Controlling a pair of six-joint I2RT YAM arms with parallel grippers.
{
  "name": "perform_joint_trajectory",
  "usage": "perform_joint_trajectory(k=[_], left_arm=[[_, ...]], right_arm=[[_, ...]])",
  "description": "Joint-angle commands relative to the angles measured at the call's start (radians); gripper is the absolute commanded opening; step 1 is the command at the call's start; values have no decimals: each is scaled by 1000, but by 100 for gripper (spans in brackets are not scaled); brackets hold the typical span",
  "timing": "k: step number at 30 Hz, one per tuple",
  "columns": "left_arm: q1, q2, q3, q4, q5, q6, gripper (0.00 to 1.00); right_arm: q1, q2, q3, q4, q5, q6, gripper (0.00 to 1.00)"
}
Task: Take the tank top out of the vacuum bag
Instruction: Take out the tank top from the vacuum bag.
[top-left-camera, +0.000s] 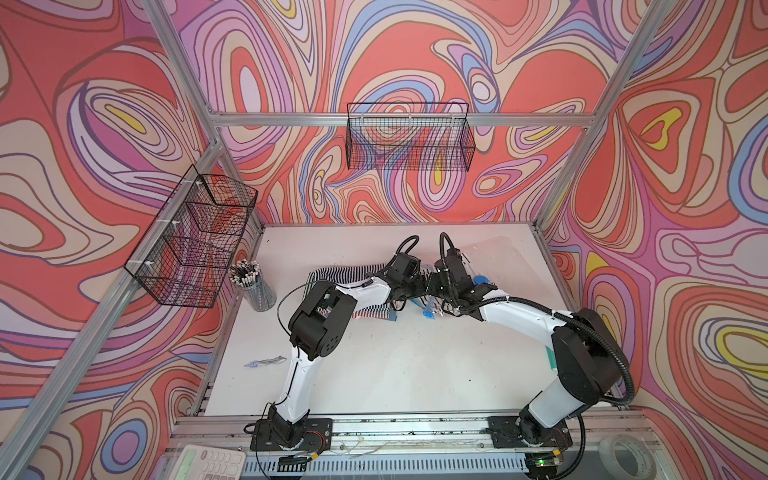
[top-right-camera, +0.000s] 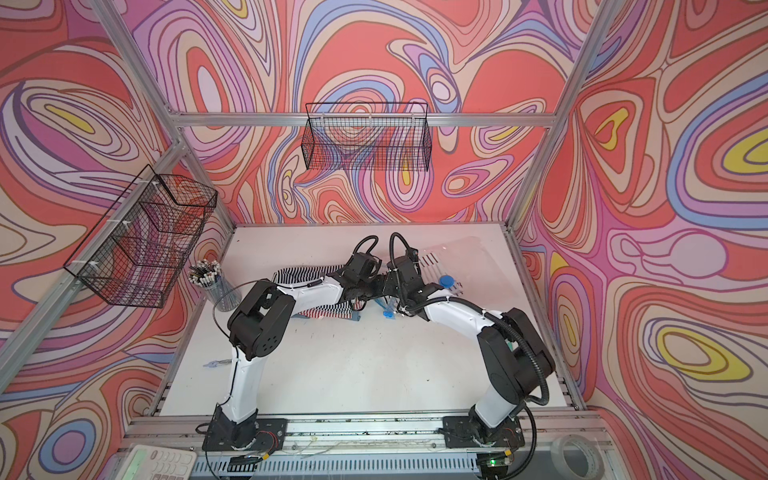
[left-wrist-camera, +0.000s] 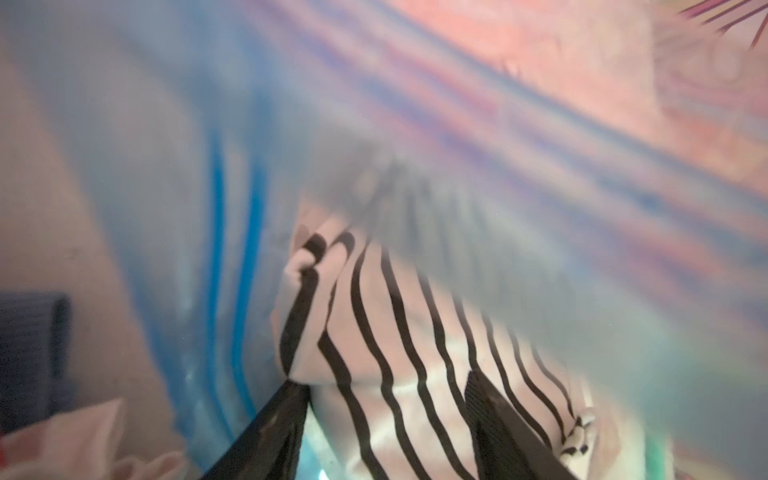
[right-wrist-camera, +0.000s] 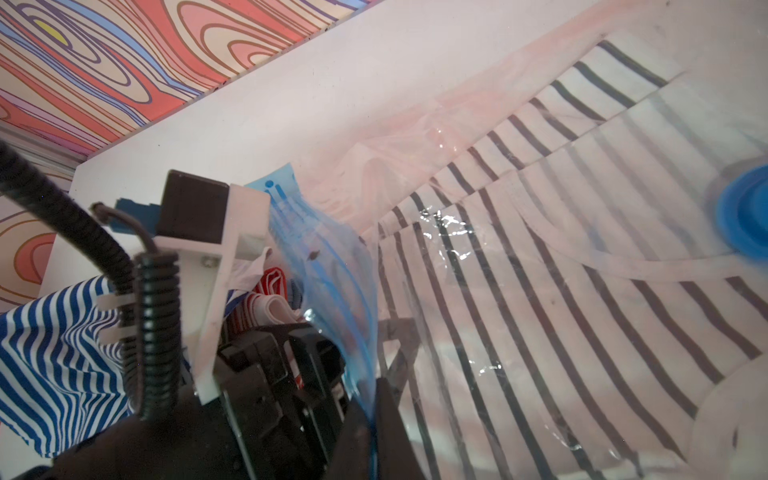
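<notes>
- Nearest the lens, a white keypad device (top-left-camera: 212, 461) and a tape roll (top-left-camera: 627, 457) sit by the arm bases.
- On the white desk (top-left-camera: 395, 374), the vacuum bag (top-left-camera: 503, 257) lies at the far right. Its blue valve cap (top-left-camera: 481, 279) faces up and its mouth points toward the middle.
- Inside the bag lies the black-striped tank top (right-wrist-camera: 540, 299).
- Right end effector (right-wrist-camera: 374, 390) is clamped tight on the bag's blue zip strip (right-wrist-camera: 332, 270).
- Left end effector (left-wrist-camera: 384, 380) sits inside the mouth with its fingers (left-wrist-camera: 266, 432) parted. Striped cloth lies between them, not clearly pinched.
- Other striped garments (top-left-camera: 332, 276) lie just left of the bag.
</notes>
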Motion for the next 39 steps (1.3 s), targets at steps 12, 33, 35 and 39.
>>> perform_joint_trajectory(k=[12,33,35,39], left_arm=[[0,76,16,129,38,-114,25],[8,15,14,123,11,-37,0],[11,-21,-11,117,-10,-24,0],[16,-70,-41,104,-38,15,0]], right_arm=[[-11,-21,-5,7,12,7,0],[-16,-11,-21,8,33,9,0],[-17,-4,-21,9,34,8,0],[-18,13,-20,14,28,13,0]])
